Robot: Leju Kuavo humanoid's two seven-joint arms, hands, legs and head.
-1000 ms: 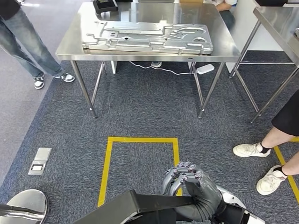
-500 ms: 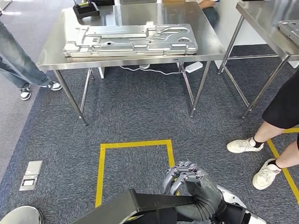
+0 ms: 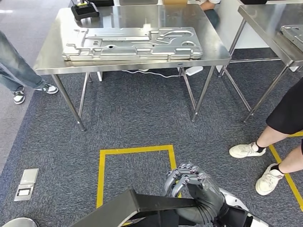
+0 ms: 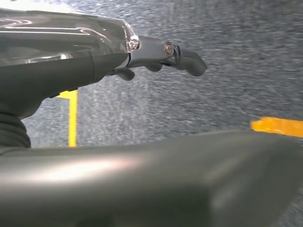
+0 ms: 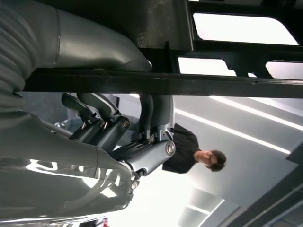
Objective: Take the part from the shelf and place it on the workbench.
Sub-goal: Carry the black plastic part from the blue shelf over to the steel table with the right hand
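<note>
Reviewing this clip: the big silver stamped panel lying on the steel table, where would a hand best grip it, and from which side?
Probably along its near long edge, coming from the robot's side. The silver panel lies flat along the workbench, with that edge close to the table's front rim. Its stepped border looks like something fingers could hook over.

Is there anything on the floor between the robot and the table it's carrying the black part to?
Nothing visible blocks the way. The part, held by the right hand, faces bare carpet up to the table. But a metal panel already covers much of the tabletop, and a person's feet stand off to the right.
</note>
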